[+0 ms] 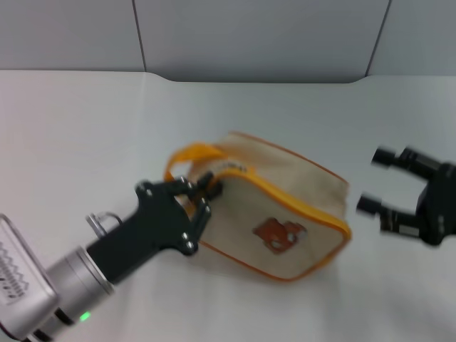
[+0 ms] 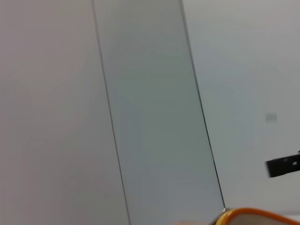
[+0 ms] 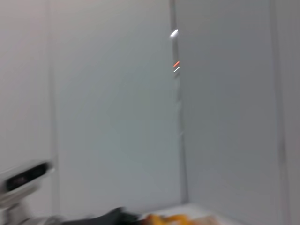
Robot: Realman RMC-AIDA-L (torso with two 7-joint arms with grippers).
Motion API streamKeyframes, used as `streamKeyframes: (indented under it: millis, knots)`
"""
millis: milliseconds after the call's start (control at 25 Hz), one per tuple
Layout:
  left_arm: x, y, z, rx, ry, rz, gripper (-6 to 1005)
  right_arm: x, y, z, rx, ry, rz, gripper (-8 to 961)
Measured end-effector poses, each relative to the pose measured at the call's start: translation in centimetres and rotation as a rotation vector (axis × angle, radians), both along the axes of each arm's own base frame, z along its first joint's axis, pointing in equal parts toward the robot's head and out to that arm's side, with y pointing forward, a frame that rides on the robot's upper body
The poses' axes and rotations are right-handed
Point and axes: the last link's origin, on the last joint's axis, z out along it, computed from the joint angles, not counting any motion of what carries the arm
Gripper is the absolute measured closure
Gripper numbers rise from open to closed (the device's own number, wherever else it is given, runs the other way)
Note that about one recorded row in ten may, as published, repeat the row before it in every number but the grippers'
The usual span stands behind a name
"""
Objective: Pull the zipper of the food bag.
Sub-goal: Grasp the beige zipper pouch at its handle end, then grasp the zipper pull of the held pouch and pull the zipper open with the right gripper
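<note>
The food bag (image 1: pixel 285 206), beige with orange piping and a brown bear print, lies on its side mid-table. Its orange loop handle (image 1: pixel 189 154) is at its left end. My left gripper (image 1: pixel 208 189) is at that end, just under the handle, with its fingers shut on the bag's end. The zipper's silver pull tab is hidden. My right gripper (image 1: pixel 374 182) is open and empty, off the bag's right end and not touching it. An orange bag edge (image 2: pixel 253 214) shows low in the left wrist view.
The white table (image 1: pixel 85 128) ends at a grey panelled wall (image 1: pixel 256 35) behind the bag. The left wrist view shows a black finger of the right gripper (image 2: pixel 283 165) far off. The right wrist view shows the left arm's dark gripper (image 3: pixel 108 216) beside an orange bit of the bag (image 3: pixel 173 218).
</note>
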Motion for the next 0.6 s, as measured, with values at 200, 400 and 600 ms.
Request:
streamKeyframes:
  millis: [200, 400, 600]
  knots:
    - [1.1, 2.3, 1.6, 0.104, 0.068, -0.137, 899, 0.0, 0.6, -0.8, 0.250, 0.091, -0.044, 108]
    - [2.1, 4.2, 2.5, 0.158, 0.145, -0.238, 900, -0.8, 0.8, -3.2, 0.485, 0.095, -0.033, 108]
    - [2.6, 4.6, 2.7, 0.165, 0.142, -0.269, 909, -1.7, 1.6, -4.3, 0.727, 0.022, -0.045, 108]
